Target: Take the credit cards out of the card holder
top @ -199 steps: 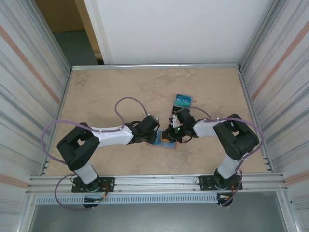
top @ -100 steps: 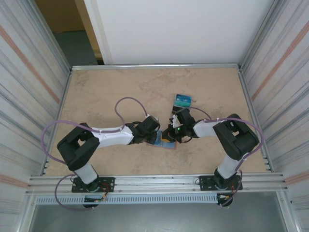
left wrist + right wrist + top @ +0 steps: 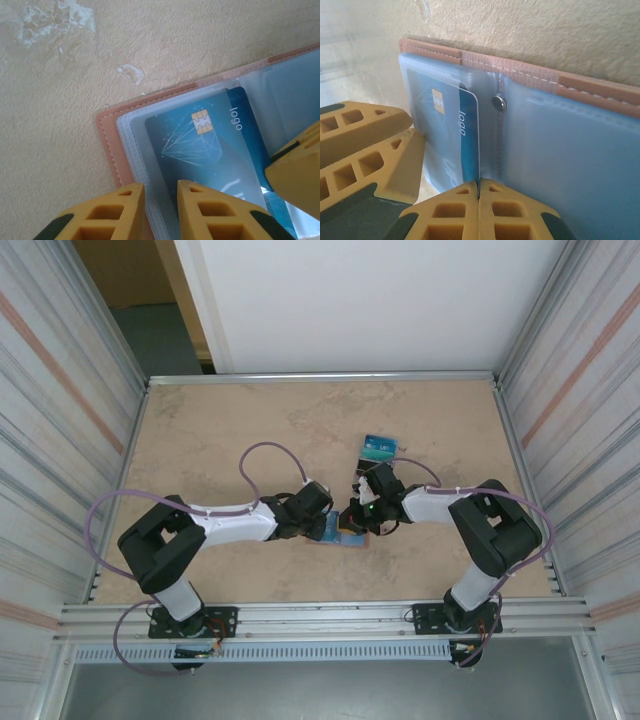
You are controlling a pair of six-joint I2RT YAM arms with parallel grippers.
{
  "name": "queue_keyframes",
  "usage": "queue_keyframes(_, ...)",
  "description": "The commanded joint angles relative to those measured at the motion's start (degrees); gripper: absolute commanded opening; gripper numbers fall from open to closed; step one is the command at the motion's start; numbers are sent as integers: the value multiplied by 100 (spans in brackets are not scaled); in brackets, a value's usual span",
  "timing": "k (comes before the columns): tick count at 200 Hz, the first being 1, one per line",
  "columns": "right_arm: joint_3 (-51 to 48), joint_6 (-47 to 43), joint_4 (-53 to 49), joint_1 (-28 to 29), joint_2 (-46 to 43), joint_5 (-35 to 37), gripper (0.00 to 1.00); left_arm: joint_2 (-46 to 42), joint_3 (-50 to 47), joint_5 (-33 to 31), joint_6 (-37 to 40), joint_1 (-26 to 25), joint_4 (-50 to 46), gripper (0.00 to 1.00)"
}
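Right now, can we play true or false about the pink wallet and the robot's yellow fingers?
1. The card holder lies open on the table. True.
2. The blue card has a gold chip on it. True.
3. The right gripper is wide open. False: its fingers are pressed together.
4. A gripper holds the blue-topped row of cards up in the air. False: it sits on the table, beyond both arms.
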Motion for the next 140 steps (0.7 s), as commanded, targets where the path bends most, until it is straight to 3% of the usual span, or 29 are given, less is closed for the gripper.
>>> queue_keyframes(1,111,-258,-591,-84,-167,373,0,-24,26,-86,-57,-42,-477,25)
queue_keyframes(45,113,-296,-692,-138,-298,389,0,-13,35,-56,-48,-40,-480,24)
queue_keyframes(80,64,-157,-492,-139,-350,181,23,-94,86,-55,-37,-41,-515,25)
queue_keyframes(117,19,-53,-433,-155,-492,169,24,-355,126,-111,17,-40,-547,28)
queue_keyframes(140,-58,61,-324,-164,-547,150,25,-456,165,-175,82,-40,-505,36)
